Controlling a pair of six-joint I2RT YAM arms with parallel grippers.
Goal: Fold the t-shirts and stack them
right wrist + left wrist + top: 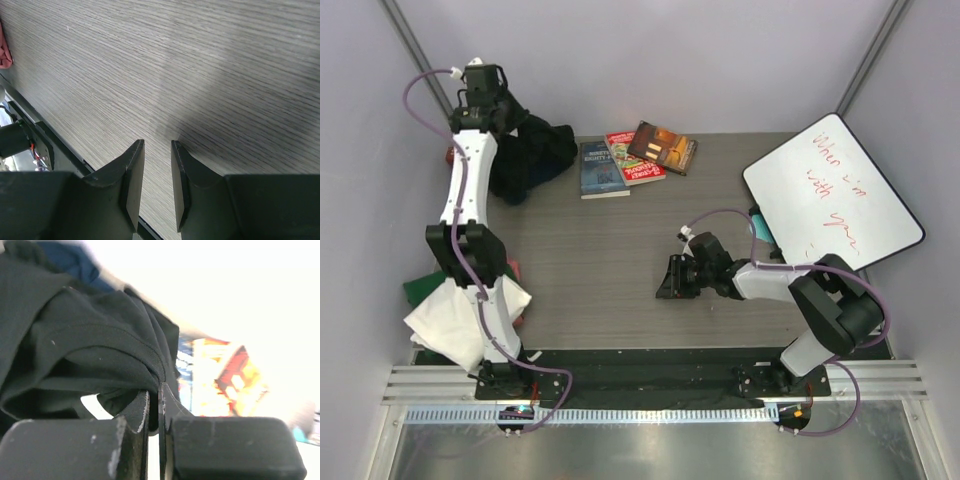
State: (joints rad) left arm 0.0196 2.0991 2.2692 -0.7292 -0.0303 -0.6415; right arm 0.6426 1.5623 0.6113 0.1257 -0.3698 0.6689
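Observation:
At the back left of the table a black t-shirt (542, 152) lies in a crumpled heap. My left gripper (517, 126) holds part of it up above the table. In the left wrist view this gripper (160, 390) is shut on a fold of the black t-shirt (90, 345), with a bit of navy cloth (70, 260) behind the heap. A folded white t-shirt (460, 322) lies at the left front edge, and a green one (420, 290) shows beside it. My right gripper (670, 278) hangs low over the bare table mid-right. Its jaws stand open with nothing between them (157, 145).
Three books sit at the back centre: a blue one (603, 168), a red one (635, 158) and an orange-brown one (663, 147). A whiteboard (832, 190) with red writing leans at the right. Grey walls close in the table (590, 270) on three sides.

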